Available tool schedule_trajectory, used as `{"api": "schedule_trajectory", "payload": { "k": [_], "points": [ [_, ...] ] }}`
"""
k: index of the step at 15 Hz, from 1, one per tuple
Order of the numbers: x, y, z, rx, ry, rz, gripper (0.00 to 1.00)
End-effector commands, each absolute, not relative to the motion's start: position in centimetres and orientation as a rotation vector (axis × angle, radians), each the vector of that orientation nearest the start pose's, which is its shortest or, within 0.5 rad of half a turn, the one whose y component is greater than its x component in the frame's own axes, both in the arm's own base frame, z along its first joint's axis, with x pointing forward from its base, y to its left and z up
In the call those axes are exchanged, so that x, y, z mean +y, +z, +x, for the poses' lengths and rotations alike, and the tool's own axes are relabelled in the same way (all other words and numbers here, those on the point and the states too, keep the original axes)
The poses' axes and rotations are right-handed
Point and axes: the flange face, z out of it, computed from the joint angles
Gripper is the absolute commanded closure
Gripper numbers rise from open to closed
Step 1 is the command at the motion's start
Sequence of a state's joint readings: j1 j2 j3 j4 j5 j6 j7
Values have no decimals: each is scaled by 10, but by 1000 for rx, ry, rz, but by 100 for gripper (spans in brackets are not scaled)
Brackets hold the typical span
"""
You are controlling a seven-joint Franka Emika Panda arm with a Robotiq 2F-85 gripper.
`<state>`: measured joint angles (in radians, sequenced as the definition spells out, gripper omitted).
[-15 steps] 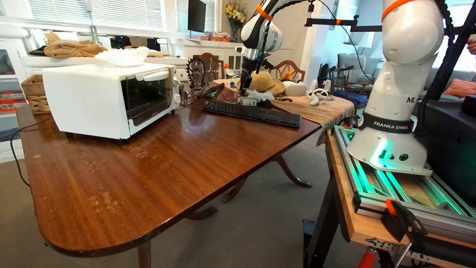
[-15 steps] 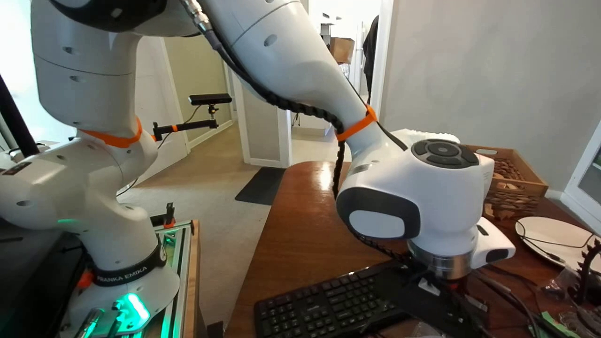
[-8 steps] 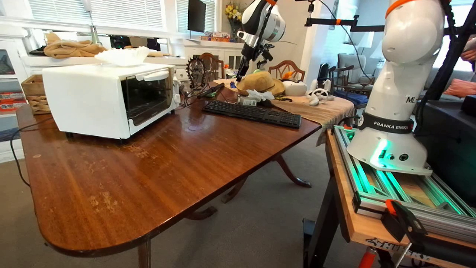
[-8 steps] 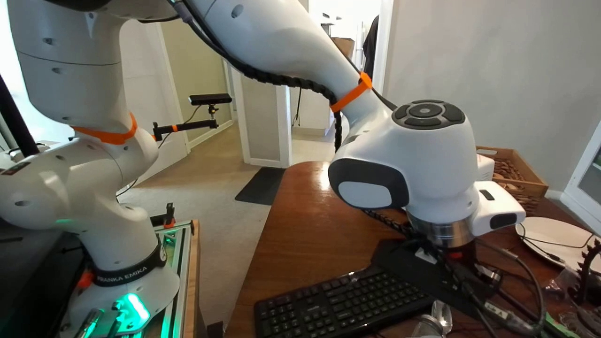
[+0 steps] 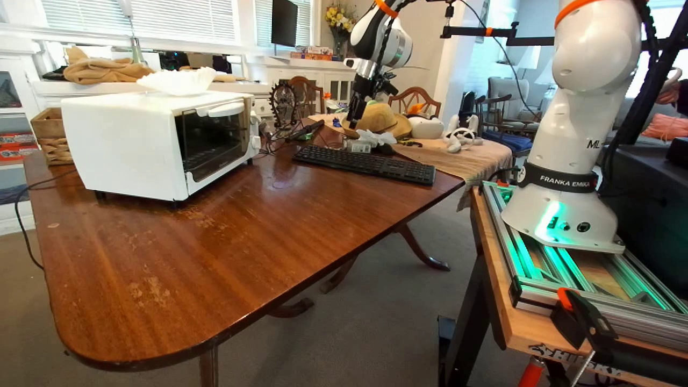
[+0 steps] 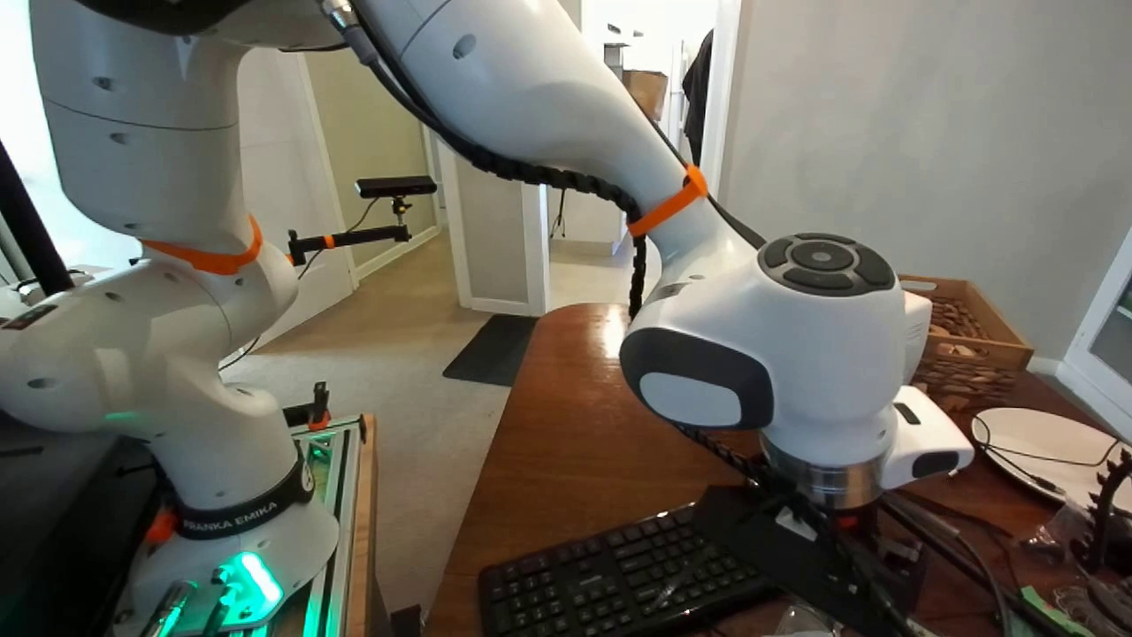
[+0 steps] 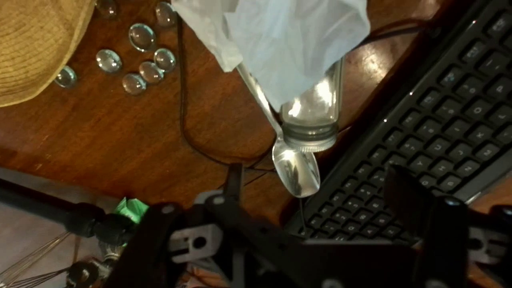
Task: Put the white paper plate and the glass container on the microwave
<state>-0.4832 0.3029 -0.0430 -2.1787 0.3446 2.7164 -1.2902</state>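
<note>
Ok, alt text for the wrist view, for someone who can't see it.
A glass jar and a spoon lie on a wooden table beyond the open claw, the jar partly hidden by a white sheet. A black keyboard is at right; clear beads and a straw hat are upper left.

- "FRANKA EMIKA" stands in white capitals on the black band [image 5: 561, 181] around the robot base [image 5: 570, 207], legible in both exterior views.
- Above it, in an exterior view, the dark letters "ML" mark the white robot arm [image 5: 570, 126].
- "HUSKY" runs along the edge of the wooden workbench [image 5: 529, 327], partly crossed by a clamp [image 5: 594, 322].
- In the wrist view, the black keyboard [image 7: 436, 136] shows pale key letters, Y, U, H, J, K, M and N among them; many smaller legends are blurred.
</note>
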Motion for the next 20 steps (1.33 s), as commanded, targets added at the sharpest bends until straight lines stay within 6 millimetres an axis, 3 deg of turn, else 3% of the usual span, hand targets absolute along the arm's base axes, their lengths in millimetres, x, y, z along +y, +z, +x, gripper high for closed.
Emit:
{"api": "schedule_trajectory", "payload": {
  "k": [1, 9, 14, 20],
  "points": [
    [-311, 251, 503, -837, -331, -3076, 0],
    [-319, 213, 519, -961, -209, -3039, 0],
    [-315, 201, 518, -1017, -91, -2994, 0],
    [-331, 201, 508, -1001, -22, -2991, 3]
  ]
}}
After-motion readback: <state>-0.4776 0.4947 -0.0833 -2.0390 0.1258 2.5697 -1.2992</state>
